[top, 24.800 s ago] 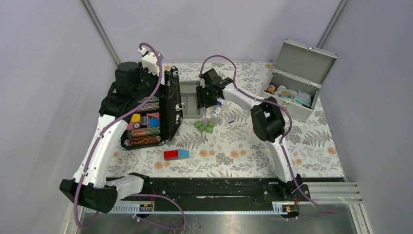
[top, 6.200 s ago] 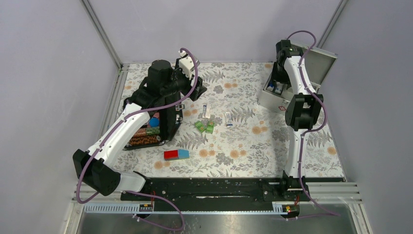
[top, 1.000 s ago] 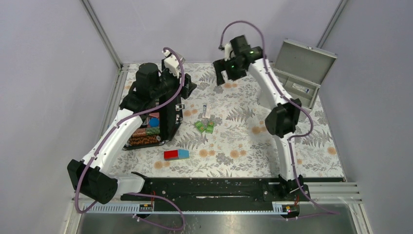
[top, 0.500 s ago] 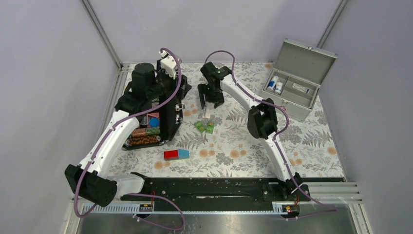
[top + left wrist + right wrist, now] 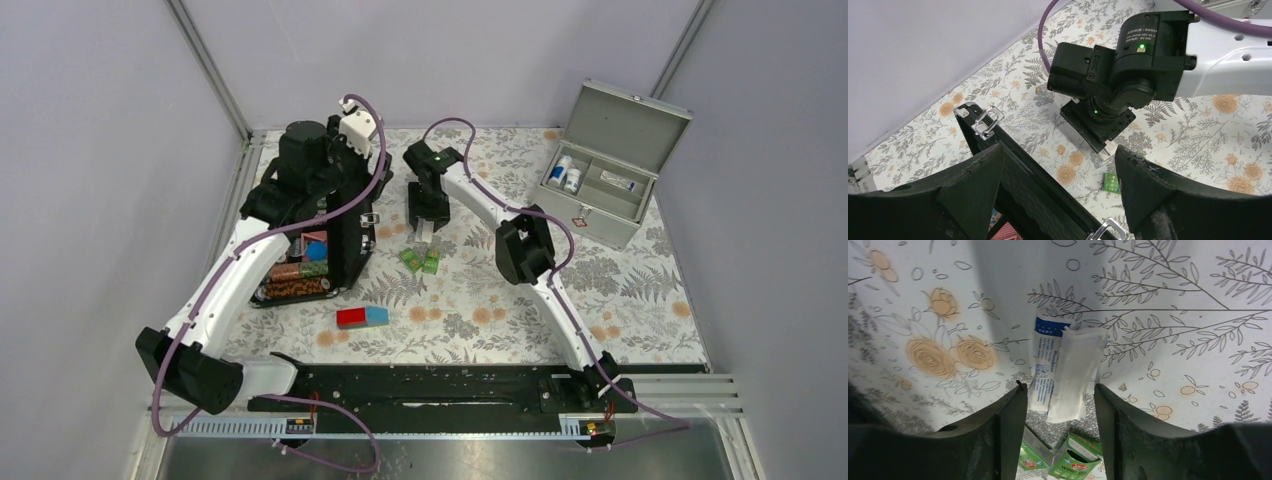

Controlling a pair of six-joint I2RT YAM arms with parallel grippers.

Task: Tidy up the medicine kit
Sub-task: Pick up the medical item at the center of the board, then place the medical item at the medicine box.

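Down on tabletop [image 5: 640, 300]: right claw [image 5: 1059, 387] over two packets.
Jaws half-wide, flanking white sachet [image 5: 1075, 370] and blue-labelled packet [image 5: 1045, 365]. Wide-spread left claw [image 5: 1057, 152] above black case [image 5: 1048, 200]. Lid-up medicine kit [image 5: 590, 215] well to right claw's right.

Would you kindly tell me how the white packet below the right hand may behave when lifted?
The white packet looks thin and creased, so probably light and floppy. Lying flat, it seems unlikely to roll. It touches a blue-and-white packet, which might shift too.
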